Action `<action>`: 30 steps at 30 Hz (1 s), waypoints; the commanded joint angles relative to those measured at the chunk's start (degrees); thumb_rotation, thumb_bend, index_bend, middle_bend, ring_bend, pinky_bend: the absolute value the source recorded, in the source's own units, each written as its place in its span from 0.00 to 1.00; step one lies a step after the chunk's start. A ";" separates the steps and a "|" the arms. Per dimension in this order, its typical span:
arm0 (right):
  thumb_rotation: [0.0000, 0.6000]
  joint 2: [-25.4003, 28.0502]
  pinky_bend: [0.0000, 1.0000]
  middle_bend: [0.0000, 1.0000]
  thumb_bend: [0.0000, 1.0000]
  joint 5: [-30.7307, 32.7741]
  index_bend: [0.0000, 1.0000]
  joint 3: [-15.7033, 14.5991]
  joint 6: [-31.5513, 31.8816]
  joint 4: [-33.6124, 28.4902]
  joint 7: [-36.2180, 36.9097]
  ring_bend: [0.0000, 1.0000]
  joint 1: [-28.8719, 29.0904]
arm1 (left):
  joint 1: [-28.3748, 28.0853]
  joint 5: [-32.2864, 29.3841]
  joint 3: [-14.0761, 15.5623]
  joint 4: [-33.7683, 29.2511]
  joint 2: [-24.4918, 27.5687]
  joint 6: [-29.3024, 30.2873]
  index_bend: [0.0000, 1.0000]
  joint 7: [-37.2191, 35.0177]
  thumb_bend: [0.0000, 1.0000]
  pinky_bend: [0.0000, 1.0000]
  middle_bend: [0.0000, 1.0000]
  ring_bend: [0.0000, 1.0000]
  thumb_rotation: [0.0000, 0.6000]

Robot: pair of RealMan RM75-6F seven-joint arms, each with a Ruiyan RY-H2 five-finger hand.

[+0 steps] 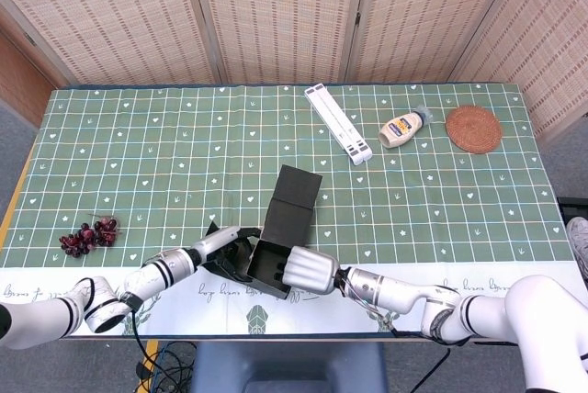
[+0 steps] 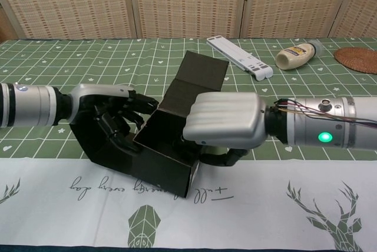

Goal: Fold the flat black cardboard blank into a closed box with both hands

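1. Head view puts the black cardboard box [image 1: 278, 244] near the front edge of the table [image 1: 138, 154], half raised, with its lid flap [image 1: 294, 198] lying open toward the far side.
2. Chest view shows the left hand [image 2: 112, 116] against the box's left side, its dark fingers [image 2: 136, 102] curled over the upper left edge and touching the cardboard; it grips that wall.
3. The right hand [image 2: 227, 119] sits at the box's right side with its silver back facing the camera. Its fingers fold down over the right wall into the open cavity, and a dark thumb [image 2: 221, 156] shows underneath by the lower corner. It holds the wall between them.
4. The box stands partly on the white deer-print runner [image 2: 247, 199] and partly on the green checked cloth [image 2: 70, 57].
5. Well apart on the far side lie a white folded stand [image 1: 338, 123], a squeeze bottle [image 1: 405, 127] on its side, and a round woven coaster [image 1: 473, 129] near the right corner.
6. A bunch of dark grapes [image 1: 88, 235] rests near the left front of the cloth.
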 commanded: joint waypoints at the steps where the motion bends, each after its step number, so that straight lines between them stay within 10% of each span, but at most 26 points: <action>1: 1.00 0.50 1.00 0.65 0.69 0.24 0.51 0.27 -0.69 -0.49 0.17 0.80 0.63 | 0.04 0.15 0.09 -0.15 0.07 0.14 0.28 -0.02 0.06 0.78 0.27 0.45 1.00; 14: 1.00 1.88 1.00 0.93 0.80 0.91 0.81 0.59 -2.08 -1.70 0.85 0.82 2.04 | 0.13 0.11 0.12 -0.26 -0.10 0.36 0.28 0.06 0.06 0.78 0.27 0.45 1.00; 21: 1.00 1.97 1.00 0.86 0.74 0.29 0.81 0.15 -0.92 -1.06 0.72 0.82 1.82 | 0.07 -0.14 -0.08 -0.05 -0.37 0.17 0.27 0.54 0.06 0.78 0.27 0.45 1.00; 30: 1.00 1.18 1.00 0.28 0.51 2.02 0.16 0.84 1.33 -0.71 -4.85 0.77 -1.14 | 1.05 -2.56 -1.64 0.66 -0.82 0.77 0.25 3.29 0.06 0.78 0.27 0.45 1.00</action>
